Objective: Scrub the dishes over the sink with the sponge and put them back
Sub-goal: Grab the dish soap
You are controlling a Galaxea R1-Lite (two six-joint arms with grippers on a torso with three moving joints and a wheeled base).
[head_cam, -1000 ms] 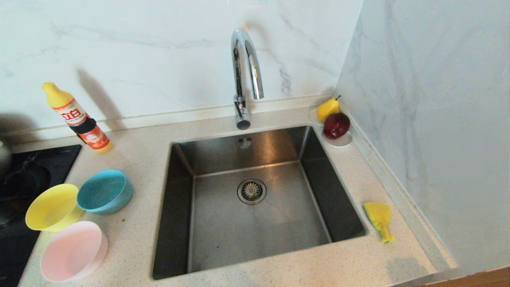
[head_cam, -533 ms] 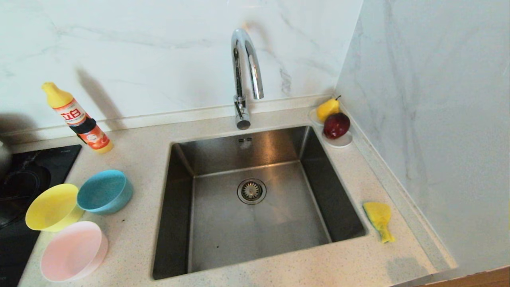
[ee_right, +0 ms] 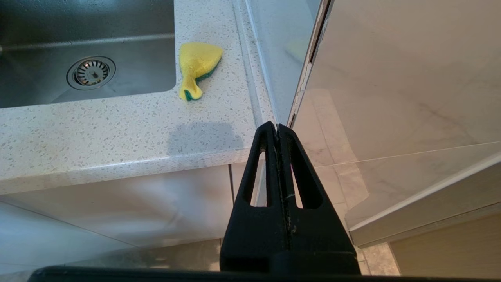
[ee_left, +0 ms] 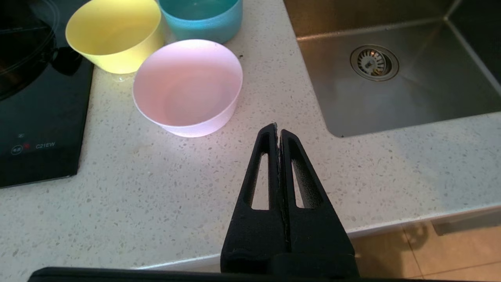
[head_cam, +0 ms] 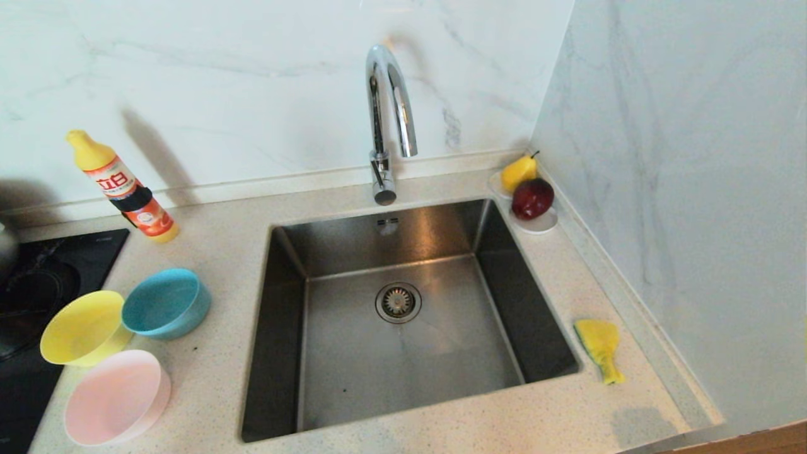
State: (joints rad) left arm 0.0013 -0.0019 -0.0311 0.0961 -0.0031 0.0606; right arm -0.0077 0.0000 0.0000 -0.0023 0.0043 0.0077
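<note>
Ahead of my left gripper (ee_left: 278,131), on the speckled stone counter (ee_left: 156,203), stood the three smooth round plastic bowls in a cluster: the pale pink bowl (ee_left: 188,86) nearest the fingertips, the yellow bowl (ee_left: 113,33) and the light blue bowl (ee_left: 201,17) behind it. Each bowl sat upright with nothing in it. The glossy black cooktop (ee_left: 35,117) lay off to that gripper's far side. I saw its tapered black fingers pressed flat together on nothing, hovering above the counter's front edge.

Between the two grippers lay the square brushed-steel sink (head_cam: 403,353), dry, with its round drain strainer (head_cam: 398,302) in the middle and the chrome gooseneck tap (head_cam: 388,120) behind.

Ahead of my right gripper (ee_right: 277,129) lay the sponge (ee_right: 197,66), yellow over a thin green layer, fan-shaped with a narrow tail, flat on the counter just beside the sink's rim. That gripper was likewise closed and empty, hanging off the counter's corner near the marble wall (ee_right: 391,78).
</note>
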